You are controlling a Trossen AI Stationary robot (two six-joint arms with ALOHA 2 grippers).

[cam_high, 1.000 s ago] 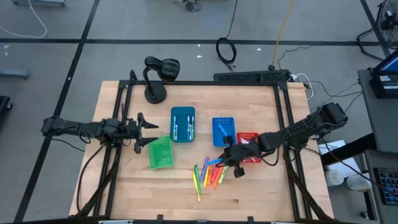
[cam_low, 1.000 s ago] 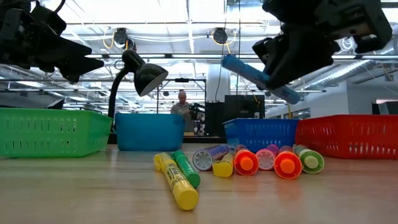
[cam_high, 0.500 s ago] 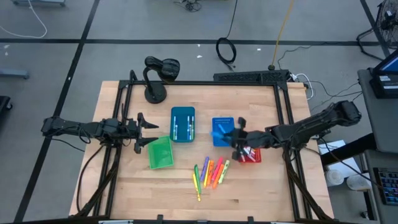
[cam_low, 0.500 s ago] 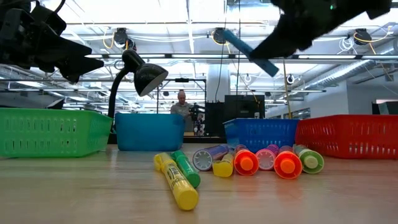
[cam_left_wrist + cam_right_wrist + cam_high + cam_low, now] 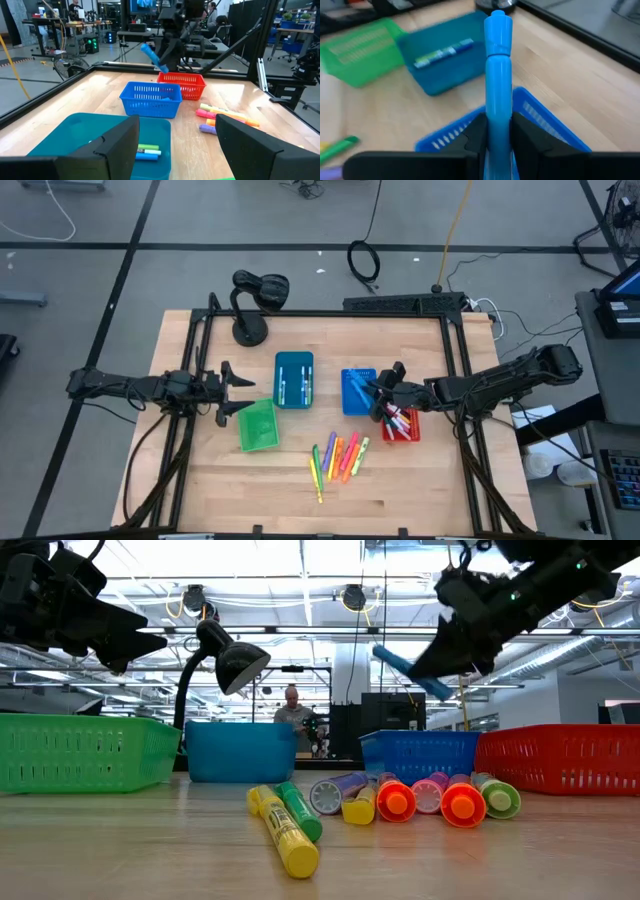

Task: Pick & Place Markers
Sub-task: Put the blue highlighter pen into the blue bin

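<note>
My right gripper [image 5: 386, 391] is shut on a blue marker [image 5: 498, 75] above the blue bin [image 5: 356, 392]. The marker also shows in the low view [image 5: 412, 673] and the left wrist view [image 5: 152, 56]. Several neon markers [image 5: 340, 458] lie flat on the table near its front; in the low view [image 5: 390, 802] their ends face the camera. My left gripper [image 5: 236, 390] is open and empty beside the green bin [image 5: 257, 425]; its fingers stand wide apart in its wrist view [image 5: 177, 150]. My right gripper pinches the blue marker's rear part [image 5: 496, 131] between its two fingers [image 5: 475, 136]. The fingers come from the table's right and lie across the marker. The rest of the marker sticks out past the fingertips. It is lifted clear and tilted, its free end [image 5: 383, 653] higher, over the blue bin.
A teal bin [image 5: 294, 379] holding a few markers stands left of the blue bin. A red bin [image 5: 401, 423] with markers stands right of it. A black desk lamp [image 5: 255, 300] stands at the table's far left. A black frame borders the table.
My right gripper has carried the blue marker up from above the neon markers and toward the table's far edge, then down a little, and now holds it over the blue bin. The marker stays pinched and tilted. The markers on the table have stayed put.
</note>
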